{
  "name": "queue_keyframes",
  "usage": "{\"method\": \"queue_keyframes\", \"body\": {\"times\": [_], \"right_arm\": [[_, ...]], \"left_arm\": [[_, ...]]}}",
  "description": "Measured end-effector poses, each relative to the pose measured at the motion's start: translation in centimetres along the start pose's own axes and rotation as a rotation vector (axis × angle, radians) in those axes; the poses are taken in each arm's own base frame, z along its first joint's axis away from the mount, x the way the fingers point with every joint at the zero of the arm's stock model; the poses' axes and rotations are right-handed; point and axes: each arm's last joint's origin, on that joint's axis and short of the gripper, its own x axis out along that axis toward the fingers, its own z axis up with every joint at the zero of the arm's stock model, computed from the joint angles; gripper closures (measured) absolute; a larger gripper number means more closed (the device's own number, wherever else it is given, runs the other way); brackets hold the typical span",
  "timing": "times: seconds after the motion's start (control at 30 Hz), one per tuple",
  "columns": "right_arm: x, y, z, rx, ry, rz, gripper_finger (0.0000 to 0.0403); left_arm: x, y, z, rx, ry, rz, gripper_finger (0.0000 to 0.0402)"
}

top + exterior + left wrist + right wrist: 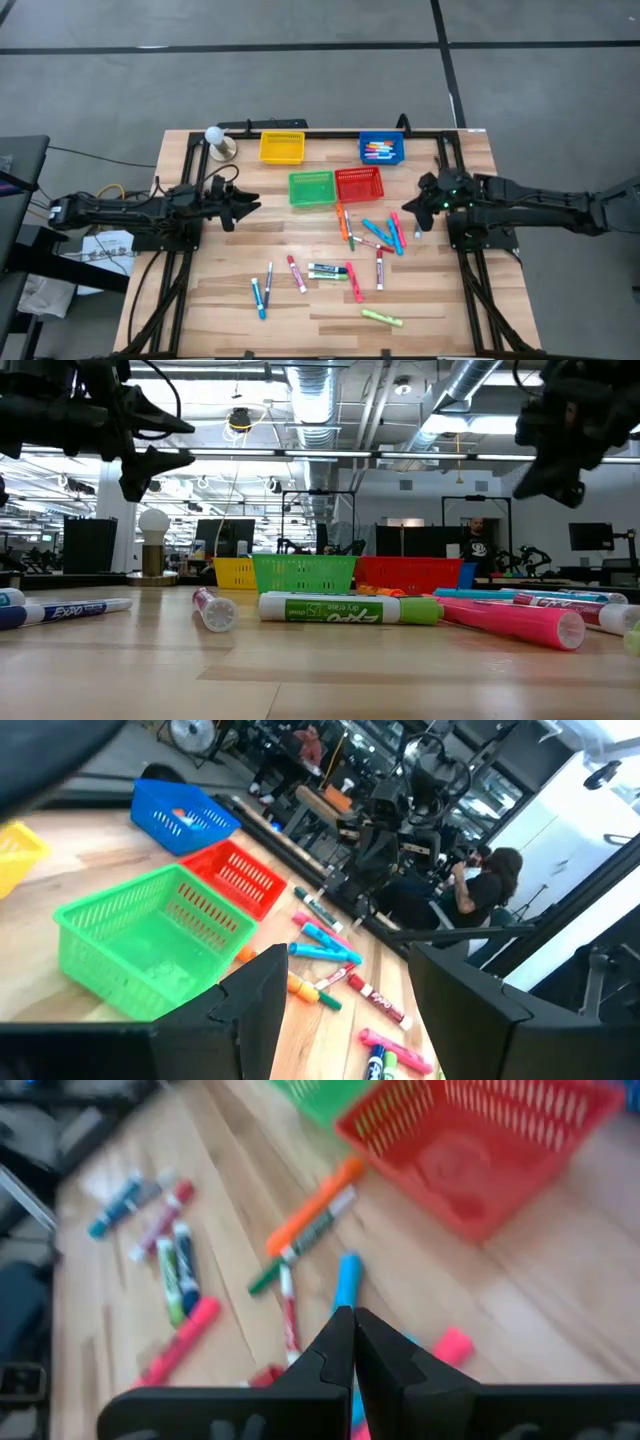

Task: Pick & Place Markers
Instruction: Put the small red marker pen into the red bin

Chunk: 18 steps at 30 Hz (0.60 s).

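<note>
We see the thin coloured marker pens (345,262) scattered on the wooden table (210,300), near of the green mesh basket (311,188) and red mesh basket (359,184). The left gripper (252,204) hovers half open, empty, left of the green basket. The right gripper (407,208) hovers fully closed, holding nothing, right of the markers.
</note>
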Motion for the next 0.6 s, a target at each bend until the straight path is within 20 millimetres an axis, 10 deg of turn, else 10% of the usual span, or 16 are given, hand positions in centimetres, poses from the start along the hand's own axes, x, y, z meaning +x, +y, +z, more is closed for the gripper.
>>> {"method": "queue_keyframes", "body": {"times": [0.6], "right_arm": [[0.07,-0.06,-0.92,0.030,0.094,-0.019,0.0403]], "left_arm": [[0.63,0.42,-0.75,-0.025,0.064,0.046,0.0192]]}}
